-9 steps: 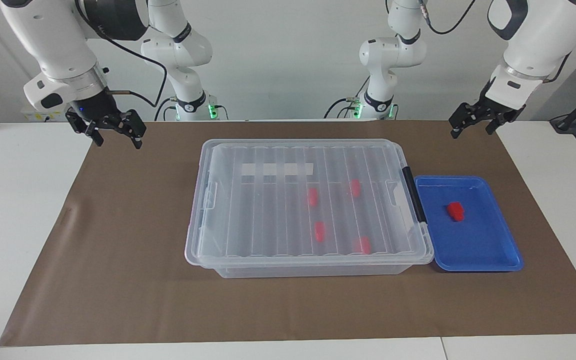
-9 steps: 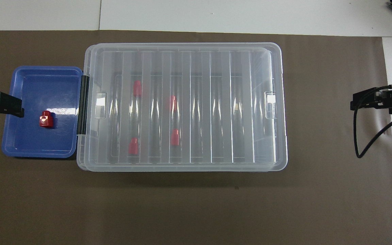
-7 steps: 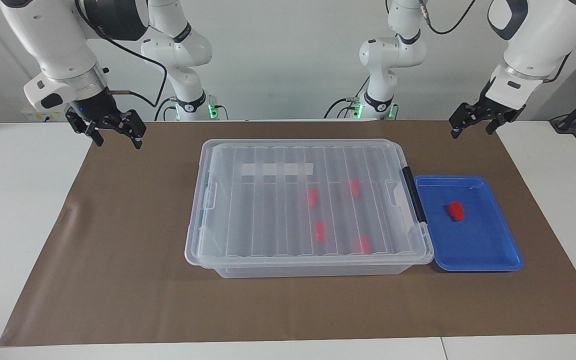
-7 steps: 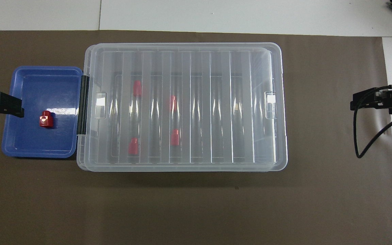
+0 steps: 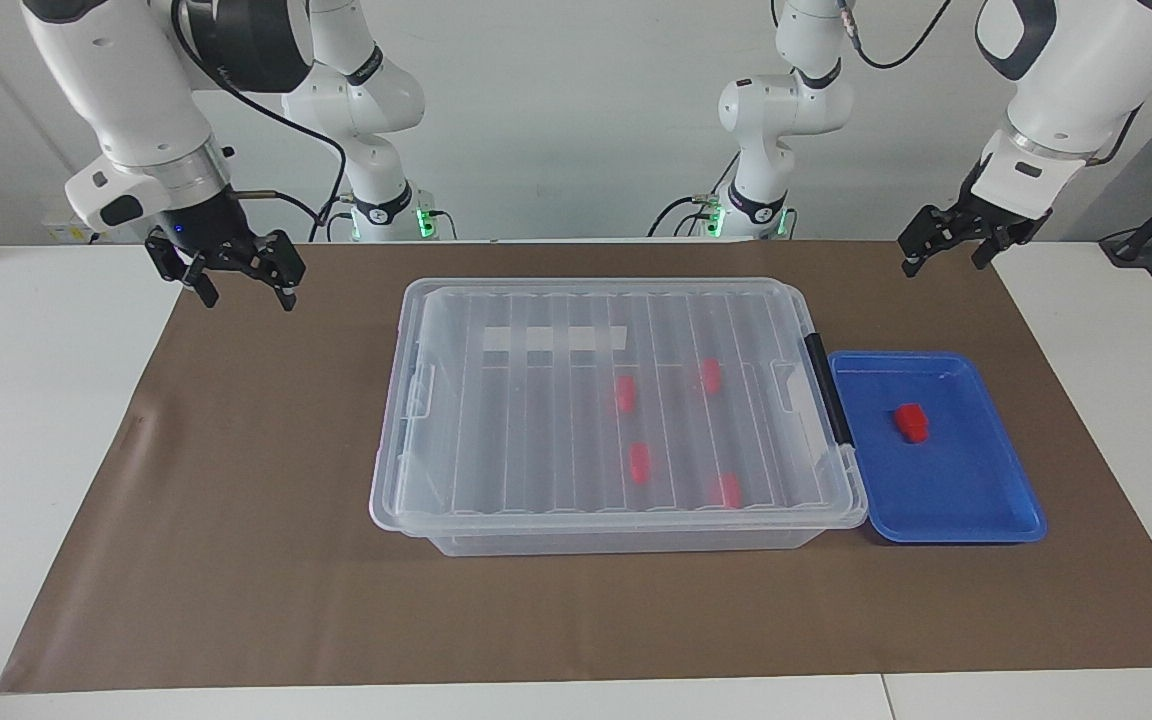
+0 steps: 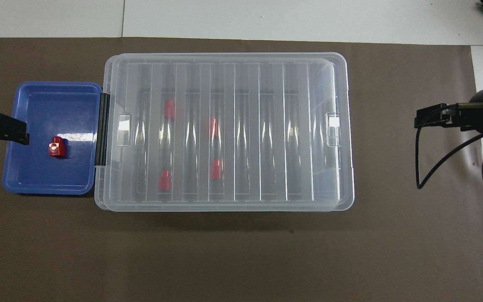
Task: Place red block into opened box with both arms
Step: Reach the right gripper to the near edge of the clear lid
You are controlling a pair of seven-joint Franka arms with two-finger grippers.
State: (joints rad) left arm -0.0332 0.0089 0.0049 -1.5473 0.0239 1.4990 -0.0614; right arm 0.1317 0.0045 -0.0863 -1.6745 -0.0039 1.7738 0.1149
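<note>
The box (image 5: 616, 410) sits in the middle of the brown mat (image 5: 236, 500), its ribbed clear lid (image 5: 536, 420) closed on top; four red blocks (image 5: 640, 462) show through the lid, inside the box; the black clip (image 5: 828, 400) is on the end toward the left arm's end of the table, touching the blue tray (image 5: 986, 500); the red block (image 5: 912, 421) lies alone in that tray, toward its middle; the left gripper (image 5: 944, 255) hangs empty over the mat's end nearest its arm, fingers apart; the right gripper (image 5: 244, 288) hangs empty over the mat at its own end, fingers apart too.
</note>
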